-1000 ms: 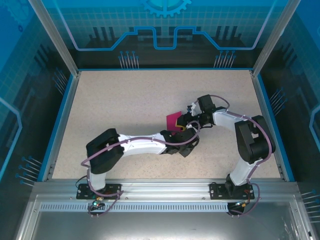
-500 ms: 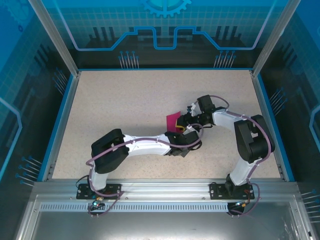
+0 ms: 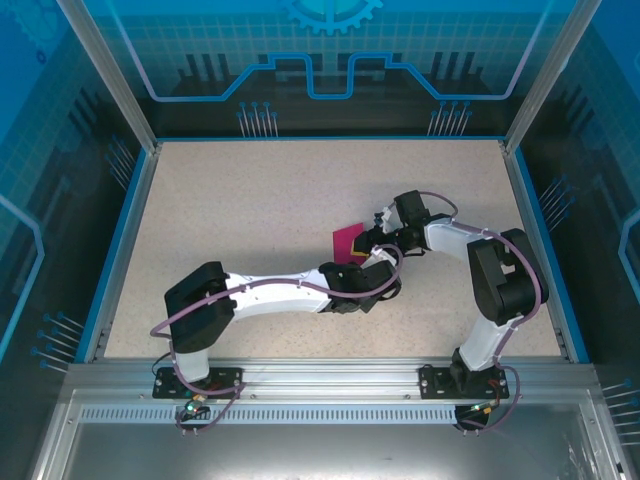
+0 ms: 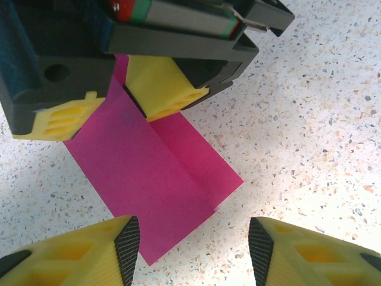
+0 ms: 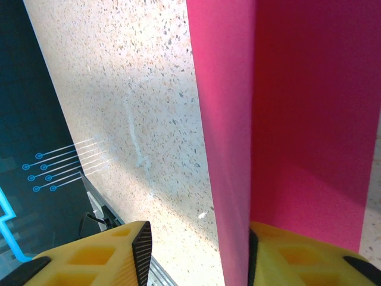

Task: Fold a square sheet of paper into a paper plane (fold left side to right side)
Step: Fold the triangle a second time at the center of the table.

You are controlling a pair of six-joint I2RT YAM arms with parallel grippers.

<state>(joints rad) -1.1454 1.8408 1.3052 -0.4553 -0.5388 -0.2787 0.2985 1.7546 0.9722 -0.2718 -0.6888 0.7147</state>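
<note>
The square sheet of paper (image 4: 149, 179) lay folded on the speckled bench (image 4: 309, 119), a crease running along its length, and both tools met over it. The left tool (image 4: 193, 241) stood open, its two yellow fingers with black pads well apart. The near corner of the sheet reached just in front of the gap between them, touching neither.

Beyond that, at the far end of the sheet, the right tool (image 4: 113, 104) was also open. One of its yellow fingers (image 4: 166, 89) came down onto the paper beside the crease, and the other stood at the sheet's edge. In the right wrist view the paper (image 5: 309, 119) lay against that tool's right-hand finger, with bare bench showing between the two fingers. From above, the sheet (image 3: 346, 241) lay just left of the right tool.
</note>
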